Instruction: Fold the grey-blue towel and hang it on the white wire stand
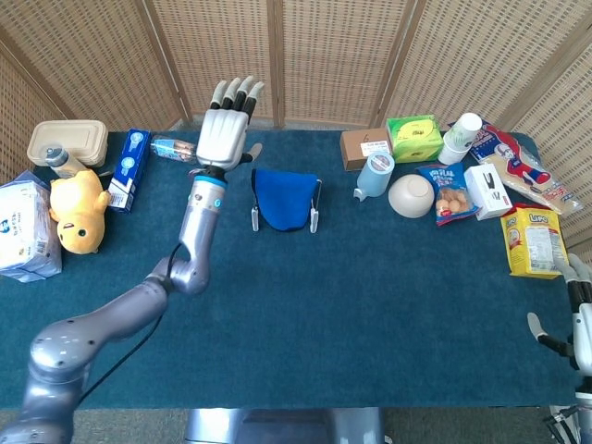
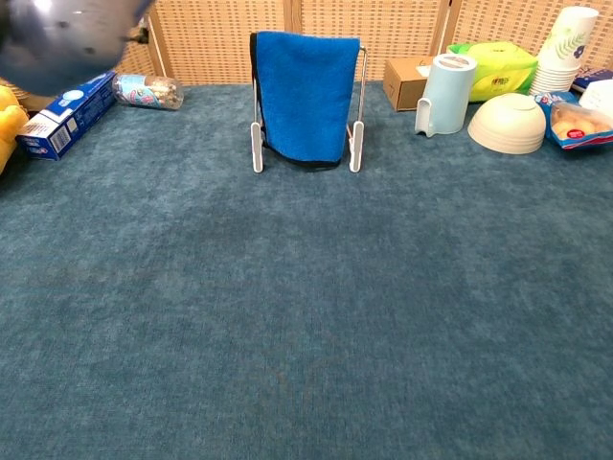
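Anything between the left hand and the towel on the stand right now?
No. In the head view only bare teal tablecloth separates the open left hand from the blue towel draped over the white wire stand.

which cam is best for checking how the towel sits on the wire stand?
Chest view. It faces the towel head-on, draped over the top bar of the white wire stand, hanging between both uprights, hem above the feet. Head view shows the towel from above, foreshortened, so the drape is harder to judge; left hand is clear of it.
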Robot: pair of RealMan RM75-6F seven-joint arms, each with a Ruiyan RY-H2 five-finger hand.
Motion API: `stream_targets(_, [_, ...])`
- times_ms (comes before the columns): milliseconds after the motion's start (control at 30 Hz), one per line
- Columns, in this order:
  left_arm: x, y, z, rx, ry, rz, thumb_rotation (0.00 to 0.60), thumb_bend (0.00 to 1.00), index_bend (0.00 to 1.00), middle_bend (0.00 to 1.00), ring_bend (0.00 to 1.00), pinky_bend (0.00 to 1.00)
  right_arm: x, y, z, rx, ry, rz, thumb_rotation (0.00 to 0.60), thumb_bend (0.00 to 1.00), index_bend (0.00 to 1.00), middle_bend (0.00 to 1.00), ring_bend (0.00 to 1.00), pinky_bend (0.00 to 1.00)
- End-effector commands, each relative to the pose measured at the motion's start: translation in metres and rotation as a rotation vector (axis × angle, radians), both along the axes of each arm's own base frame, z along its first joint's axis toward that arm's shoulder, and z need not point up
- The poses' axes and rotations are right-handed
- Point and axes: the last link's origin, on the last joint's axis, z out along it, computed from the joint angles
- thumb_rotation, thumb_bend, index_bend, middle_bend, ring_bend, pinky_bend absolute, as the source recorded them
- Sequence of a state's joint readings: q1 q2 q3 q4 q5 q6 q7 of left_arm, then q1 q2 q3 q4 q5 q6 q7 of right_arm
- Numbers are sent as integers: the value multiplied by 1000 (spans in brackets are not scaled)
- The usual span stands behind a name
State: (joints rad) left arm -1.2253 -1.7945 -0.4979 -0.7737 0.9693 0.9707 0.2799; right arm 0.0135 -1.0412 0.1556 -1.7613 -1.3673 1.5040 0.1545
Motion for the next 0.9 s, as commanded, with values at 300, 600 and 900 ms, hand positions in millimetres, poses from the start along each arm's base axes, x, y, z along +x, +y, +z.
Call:
stream_targets(300, [-91, -90, 67, -83, -68, 66, 600, 350, 101, 19, 0, 0, 4, -14, 2, 16, 15, 24, 600, 306, 65, 44, 0, 0])
stream_targets(600, [-157, -163, 86, -134, -72, 140, 600, 350, 141, 38, 0, 0, 10, -28, -4, 39, 55, 37, 600, 305, 65, 41, 0, 0])
stream_targets(900, [-213, -228, 104, -140, -71, 239, 600, 352, 165, 47, 0, 0, 12, -32, -11, 56, 101, 28, 600, 305, 65, 26, 0, 0])
